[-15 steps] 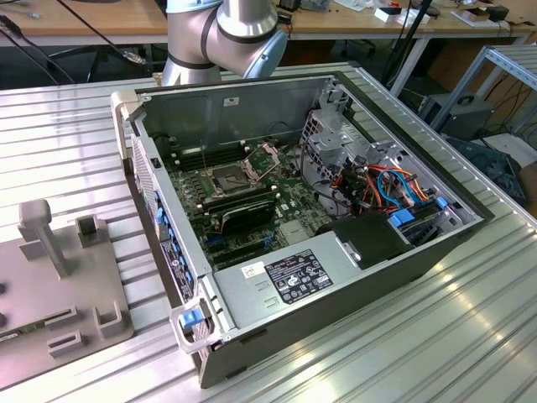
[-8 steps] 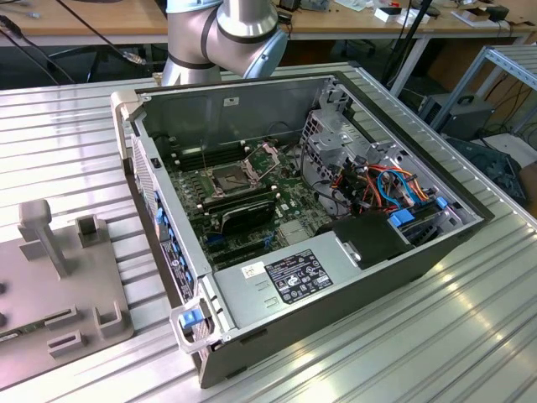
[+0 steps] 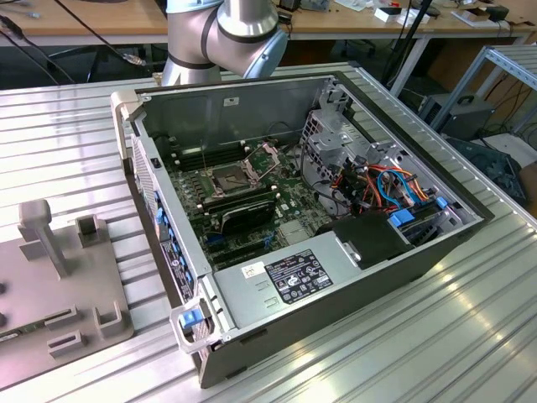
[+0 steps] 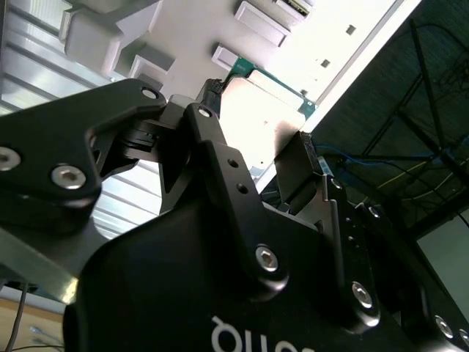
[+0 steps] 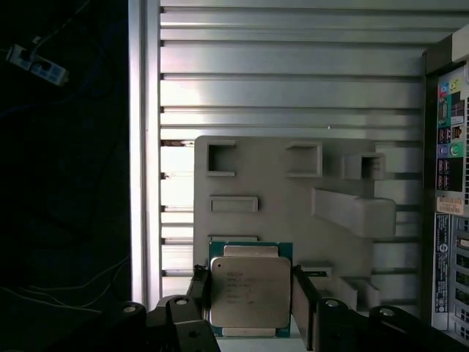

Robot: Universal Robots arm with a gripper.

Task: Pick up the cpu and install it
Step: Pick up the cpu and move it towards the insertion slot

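One cpu [image 5: 249, 293], pinched edge to edge in the tool [image 5: 249, 282] above the grey fixture plate [image 5: 271, 220].
Pick-up looks done, install not: the socket [image 3: 228, 176] sits inside the computer case [image 3: 243, 109], at two o'clock from the plate in the exterior view; seating calls for a level, square approach.

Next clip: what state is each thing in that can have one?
Black pincer: shut on the cpu.
Flat square silver-topped cpu: held in the pincer, clear above the grey fixture plate.
Dark metal computer case: lying flat, side open.
Square metal-framed socket: looks open, hinged plate tipped up.
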